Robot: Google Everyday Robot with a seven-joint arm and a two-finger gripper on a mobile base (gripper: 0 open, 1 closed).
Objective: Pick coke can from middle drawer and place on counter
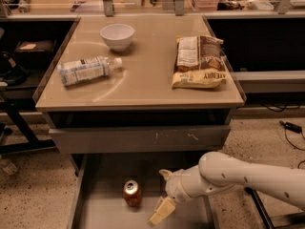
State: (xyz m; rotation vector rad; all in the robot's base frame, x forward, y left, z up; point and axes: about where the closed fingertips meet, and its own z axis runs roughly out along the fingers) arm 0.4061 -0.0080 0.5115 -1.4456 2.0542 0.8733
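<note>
Gripper (159, 196): in middle drawer (102, 216), just right of coke can (132, 192); jaws open, empty. I risk a finger toppling it.

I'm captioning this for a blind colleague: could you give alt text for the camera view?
A white robot arm reaches into the open middle drawer, its gripper open just right of an upright coke can, not touching it. On the counter above are a plastic bottle on its side, a white bowl and a snack bag.
</note>
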